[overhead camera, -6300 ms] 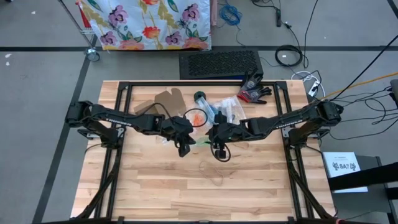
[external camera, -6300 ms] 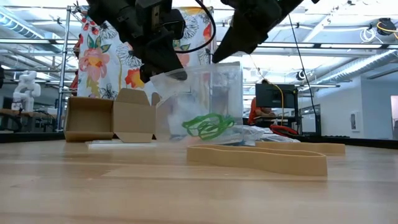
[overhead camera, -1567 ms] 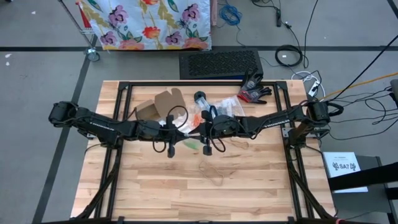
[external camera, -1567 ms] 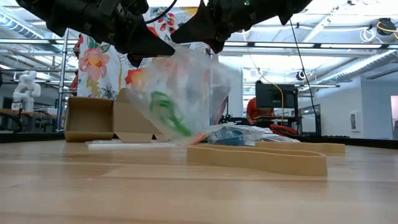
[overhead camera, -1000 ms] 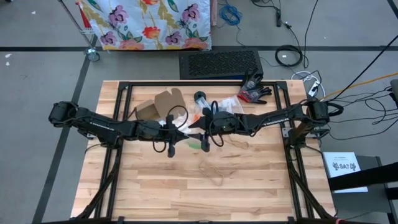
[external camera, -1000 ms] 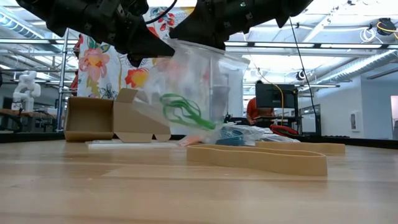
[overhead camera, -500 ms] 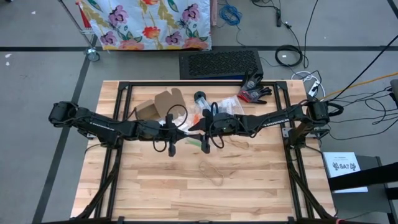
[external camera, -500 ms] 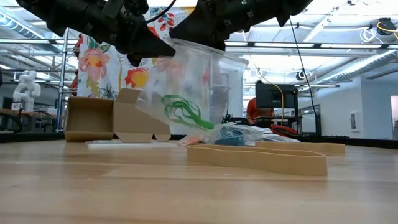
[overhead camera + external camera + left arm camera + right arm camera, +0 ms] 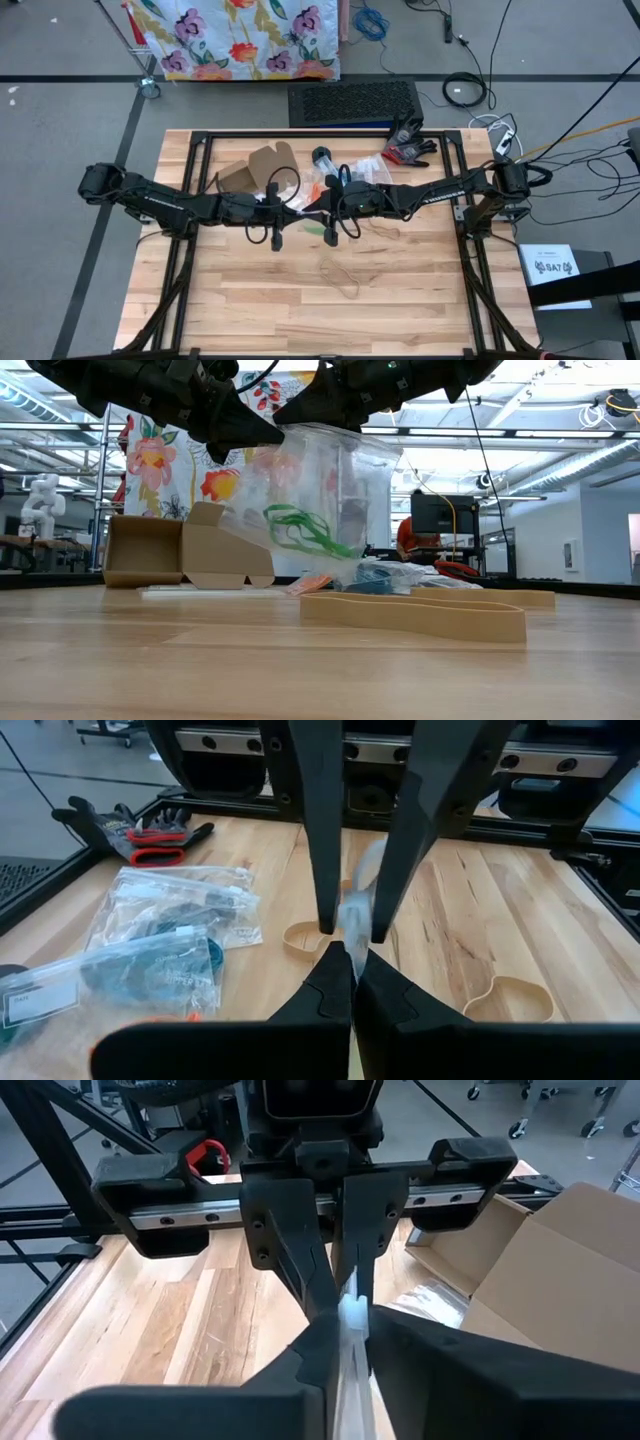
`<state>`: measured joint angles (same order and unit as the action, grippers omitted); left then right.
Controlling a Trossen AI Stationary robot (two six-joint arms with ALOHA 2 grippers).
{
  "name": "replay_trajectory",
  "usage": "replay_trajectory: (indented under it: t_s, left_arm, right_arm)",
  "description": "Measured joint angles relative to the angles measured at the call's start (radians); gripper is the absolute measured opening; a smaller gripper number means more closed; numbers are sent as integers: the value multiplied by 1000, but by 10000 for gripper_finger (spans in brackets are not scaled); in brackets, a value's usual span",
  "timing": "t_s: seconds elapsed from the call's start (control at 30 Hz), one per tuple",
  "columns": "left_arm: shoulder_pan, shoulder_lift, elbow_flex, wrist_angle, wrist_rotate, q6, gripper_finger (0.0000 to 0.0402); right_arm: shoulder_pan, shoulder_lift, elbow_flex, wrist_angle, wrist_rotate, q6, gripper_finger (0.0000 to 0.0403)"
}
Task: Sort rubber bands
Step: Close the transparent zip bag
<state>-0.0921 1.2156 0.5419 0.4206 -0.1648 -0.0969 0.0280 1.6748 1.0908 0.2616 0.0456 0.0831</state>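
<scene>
Contact on the clear bag [image 9: 315, 510] is now being made from both sides: the right gripper [image 9: 322, 208], whose fingers still stand slightly apart around the bag's top edge, is seen closing onto that edge, facing the left gripper [image 9: 296, 210], whose fingers are fully closed on the same edge. Once two holds are in place, the bag's mouth can probably be pulled apart or the bag tipped, so that the green rubber bands [image 9: 305, 528] hanging inside it, above the counter [image 9: 400, 300], can be got out or joined by others. From the low view it cannot be settled whether the mouth is sealed. Loose tan rubber bands [image 9: 342, 277] lie on the near boards, well apart from the grippers. Behind the bag, a cardboard box [image 9: 262, 165], other filled bags [image 9: 362, 172] and a glove [image 9: 408, 146] crowd the far edge, so free room is found chiefly toward the near side.
</scene>
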Motion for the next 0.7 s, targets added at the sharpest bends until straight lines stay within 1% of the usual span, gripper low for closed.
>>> replay_trajectory:
  t_s: [0.13,0.23,0.7]
  left_arm:
    - [0,0,0,0,0,0,0]
    - [0,0,0,-1,0,0,0]
    - [0,0,0,-8,7,6,0]
  right_arm:
    - [0,0,0,10,0,0,25]
    - [0,0,0,10,0,0,14]
    - [0,-1,0,-59,0,8,17]
